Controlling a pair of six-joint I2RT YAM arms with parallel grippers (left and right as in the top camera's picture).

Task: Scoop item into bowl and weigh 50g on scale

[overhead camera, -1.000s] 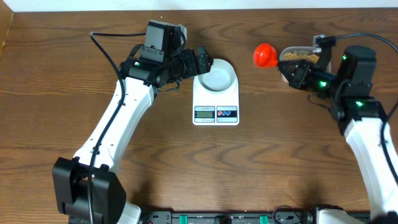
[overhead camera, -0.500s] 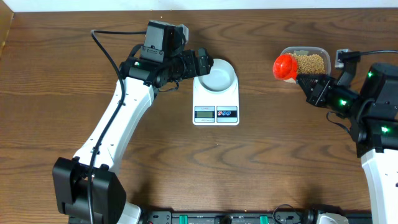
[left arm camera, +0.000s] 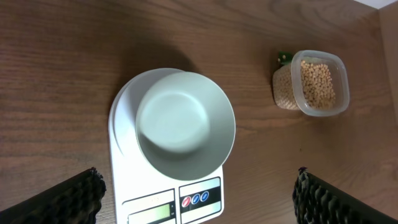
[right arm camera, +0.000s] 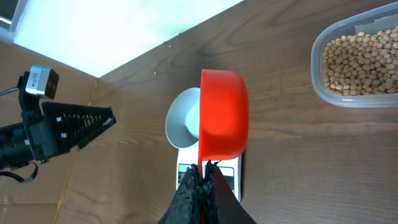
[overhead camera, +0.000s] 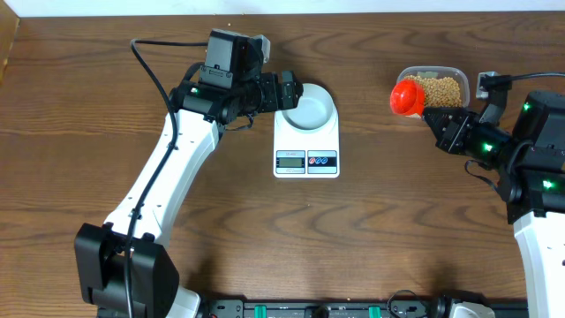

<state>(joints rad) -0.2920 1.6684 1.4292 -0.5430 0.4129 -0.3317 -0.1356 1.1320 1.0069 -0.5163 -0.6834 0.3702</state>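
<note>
The pale bowl (overhead camera: 305, 108) sits empty on the white scale (overhead camera: 306, 159) at the table's middle; both also show in the left wrist view, bowl (left arm camera: 185, 122) and scale (left arm camera: 168, 202). The tan beans (overhead camera: 440, 88) fill a clear tub (overhead camera: 455, 72) at the right, also in the left wrist view (left arm camera: 317, 84) and right wrist view (right arm camera: 360, 59). My right gripper (overhead camera: 434, 117) is shut on a red scoop (overhead camera: 407, 96), held beside the tub's left edge; the scoop (right arm camera: 222, 115) shows edge-on. My left gripper (overhead camera: 282, 90) is open just left of the bowl.
A small green-and-black label is stuck on the tub's side. The table's back edge (overhead camera: 282, 12) runs along the top. Bare wood lies in front of the scale.
My right arm pulled back to the right with the red scoop, from left of the tub to its left edge. The tub of beans came into fuller view. The left arm stayed still.
</note>
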